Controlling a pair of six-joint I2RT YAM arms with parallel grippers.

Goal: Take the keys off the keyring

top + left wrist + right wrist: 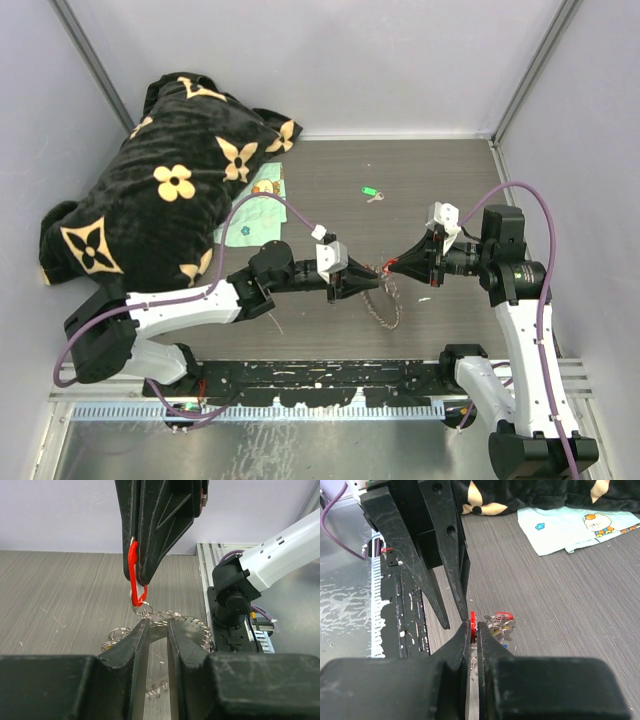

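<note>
Right end effector [473, 628] clamps red-tagged key [132, 575]; left end effector [156, 625] reaches for keyring [196, 629]

Glossy plastic key tag [132, 572], shiny metal keyring [167, 616], seemingly wood-grain table [60, 595].

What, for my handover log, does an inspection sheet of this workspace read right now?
Surface: dark grey wood-grain table.
Job's things: large silver chain-rimmed metal keyring between the grippers; red-tagged silver key linked to it; green-tagged key loose farther back.
Clutter: black plush blanket with beige flowers, pale green printed cloth, far left.
Grippers: left gripper part open at keyring; right gripper shut on red tag.
Cables: purple cable over each arm.
Surroundings: grey walls; metal rail at near edge.
</note>
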